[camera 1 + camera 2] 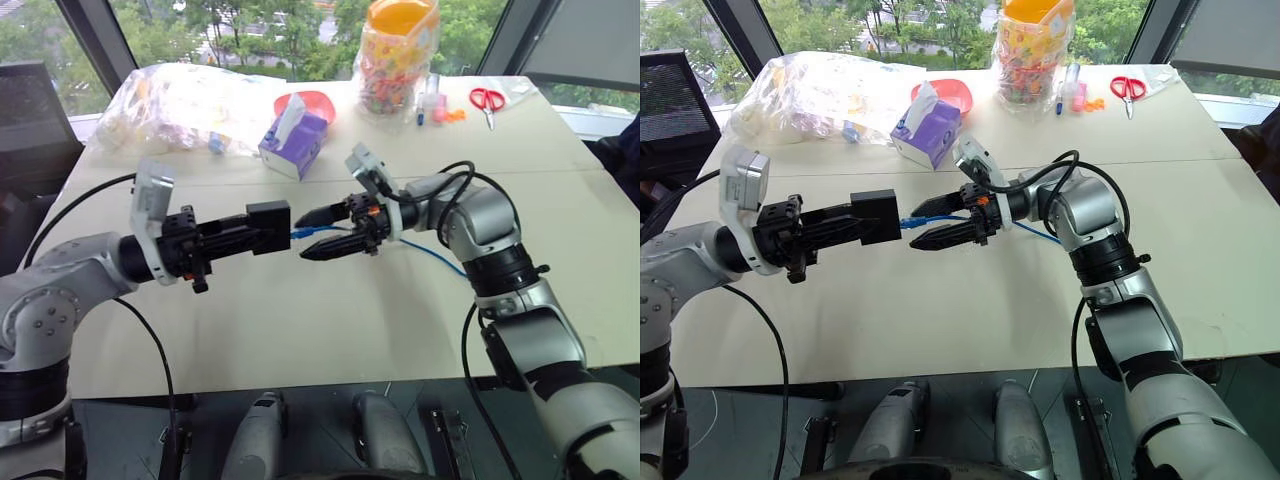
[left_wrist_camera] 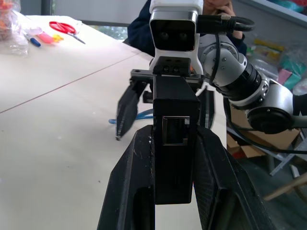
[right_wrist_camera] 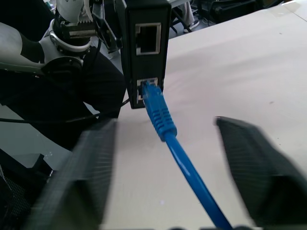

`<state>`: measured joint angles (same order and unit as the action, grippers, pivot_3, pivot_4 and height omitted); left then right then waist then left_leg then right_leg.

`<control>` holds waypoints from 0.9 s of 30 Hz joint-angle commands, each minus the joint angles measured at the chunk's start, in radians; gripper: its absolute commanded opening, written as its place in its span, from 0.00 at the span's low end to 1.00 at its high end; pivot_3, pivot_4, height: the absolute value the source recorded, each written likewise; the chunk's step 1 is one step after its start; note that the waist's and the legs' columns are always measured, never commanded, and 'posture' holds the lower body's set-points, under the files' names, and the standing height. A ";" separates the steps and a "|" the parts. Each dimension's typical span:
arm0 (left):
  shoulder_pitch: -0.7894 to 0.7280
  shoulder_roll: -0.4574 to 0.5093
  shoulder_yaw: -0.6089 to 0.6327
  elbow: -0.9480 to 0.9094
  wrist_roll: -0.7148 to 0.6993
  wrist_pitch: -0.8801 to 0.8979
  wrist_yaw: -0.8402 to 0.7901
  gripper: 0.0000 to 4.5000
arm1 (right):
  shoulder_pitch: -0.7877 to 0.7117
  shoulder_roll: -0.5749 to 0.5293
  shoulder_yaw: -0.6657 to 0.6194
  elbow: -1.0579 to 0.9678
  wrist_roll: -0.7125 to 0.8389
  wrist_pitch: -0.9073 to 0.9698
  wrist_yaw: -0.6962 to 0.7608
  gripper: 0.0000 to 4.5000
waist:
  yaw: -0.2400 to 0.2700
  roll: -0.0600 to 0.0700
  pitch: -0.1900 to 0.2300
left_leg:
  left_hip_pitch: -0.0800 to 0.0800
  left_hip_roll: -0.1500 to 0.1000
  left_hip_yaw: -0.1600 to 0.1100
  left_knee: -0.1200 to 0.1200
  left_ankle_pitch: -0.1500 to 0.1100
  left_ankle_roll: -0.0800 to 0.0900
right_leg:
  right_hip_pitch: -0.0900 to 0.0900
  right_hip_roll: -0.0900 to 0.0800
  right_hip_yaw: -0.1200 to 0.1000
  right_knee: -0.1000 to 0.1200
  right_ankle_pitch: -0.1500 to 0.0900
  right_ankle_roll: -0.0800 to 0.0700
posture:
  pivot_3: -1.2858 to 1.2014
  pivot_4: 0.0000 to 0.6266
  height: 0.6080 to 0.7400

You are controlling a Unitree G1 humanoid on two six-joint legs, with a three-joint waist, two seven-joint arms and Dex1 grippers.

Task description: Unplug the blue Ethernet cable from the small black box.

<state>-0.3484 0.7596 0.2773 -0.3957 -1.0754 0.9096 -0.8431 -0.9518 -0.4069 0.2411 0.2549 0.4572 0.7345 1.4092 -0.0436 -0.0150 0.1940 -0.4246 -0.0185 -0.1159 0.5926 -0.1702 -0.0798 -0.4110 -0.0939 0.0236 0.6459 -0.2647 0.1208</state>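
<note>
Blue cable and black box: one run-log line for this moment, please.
left gripper: shut on box | right gripper: open around cable | plug: in box port | unplug: not done

blue cable point(image 3: 160, 117), black box point(image 3: 144, 43), purple tissue box point(image 1: 295, 140).

Both arms reach inward above the pale counter point(image 1: 300, 330), their grippers facing each other, level. The left gripper point(image 1: 262, 232), on a silver arm with a white wrist camera block, has its black fingers point(image 2: 134, 182) clamped on the small flat matte black box point(image 1: 268, 227). The right gripper point(image 1: 322, 232), on the bent silver right arm, points at that box with its fingers point(image 1: 330, 249) spread apart, one above and one below the thin bright blue Ethernet cable point(image 3: 160, 115), not touching it.
</note>
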 commanded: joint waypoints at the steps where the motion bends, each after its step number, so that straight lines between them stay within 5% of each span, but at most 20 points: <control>1: -0.009 0.003 0.002 -0.018 0.001 -0.025 -0.008 0.10 | -0.031 0.009 -0.013 -0.044 0.018 -0.002 -0.003 0.53 | 0.000 0.000 0.000 | 0.000 0.000 0.000 0.000 0.000 0.000 | 0.000 0.000 0.000 0.000 0.000 0.000 | 0.52 0.24 0.90; 17: -0.002 0.014 -0.041 -0.032 0.062 -0.058 -0.030 0.10 | -0.029 0.008 -0.015 -0.069 0.036 0.019 -0.003 0.53 | 0.000 0.000 0.000 | 0.000 0.000 0.000 0.000 0.000 0.000 | 0.000 0.000 0.000 0.000 0.000 0.000 | 0.52 0.24 0.90; 20: -0.009 0.014 -0.039 -0.034 0.053 -0.052 -0.020 0.10 | -0.024 0.006 -0.009 -0.071 0.033 0.014 -0.002 0.32 | 0.000 0.000 0.000 | 0.000 0.000 0.000 0.000 0.000 0.000 | 0.000 0.000 0.000 0.000 0.000 0.000 | 0.52 0.24 0.90; 23: -0.018 0.010 -0.033 -0.036 0.038 -0.045 -0.004 0.10 | -0.023 0.006 -0.006 -0.070 0.031 0.010 0.001 0.01 | 0.000 0.000 0.000 | 0.000 0.000 0.000 0.000 0.000 0.000 | 0.000 0.000 0.000 0.000 0.000 0.000 | 0.52 0.24 0.90; 27: -0.027 0.011 -0.028 -0.038 0.026 -0.038 0.008 0.10 | -0.021 0.005 -0.002 -0.070 0.028 0.007 0.004 0.01 | 0.000 0.000 0.000 | 0.000 0.000 0.000 0.000 0.000 0.000 | 0.000 0.000 0.000 0.000 0.000 0.000 | 0.52 0.24 0.90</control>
<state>-0.3514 0.7686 0.2257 -0.3992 -1.0211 0.8790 -0.8468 -0.9514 -0.4133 0.2412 0.2190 0.4752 0.7544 1.4137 -0.0438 -0.0149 0.1940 -0.4246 -0.0185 -0.1159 0.5925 -0.1703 -0.0798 -0.4112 -0.0939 0.0236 0.6460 -0.2647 0.1209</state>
